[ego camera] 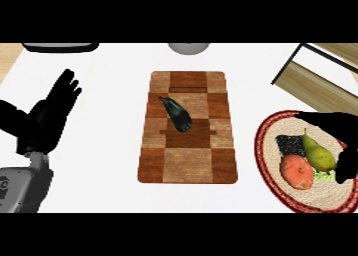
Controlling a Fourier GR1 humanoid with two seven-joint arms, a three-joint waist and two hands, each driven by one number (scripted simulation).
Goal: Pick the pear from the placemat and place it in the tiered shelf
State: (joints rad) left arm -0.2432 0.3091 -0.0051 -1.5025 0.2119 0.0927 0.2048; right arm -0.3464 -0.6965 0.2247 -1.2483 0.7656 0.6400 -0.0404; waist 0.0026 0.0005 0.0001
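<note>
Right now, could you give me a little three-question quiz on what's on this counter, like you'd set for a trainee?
1. True or false: the pear lies on the wooden board.
2. Which thing lies on the board? A) a tomato B) an eggplant C) a pear
3. Fill in: the right hand is over the round ____, while the left hand rests open at the left.

Key:
1. False; it lies on the woven placemat, next to the tomato.
2. B.
3. Placemat.
</note>
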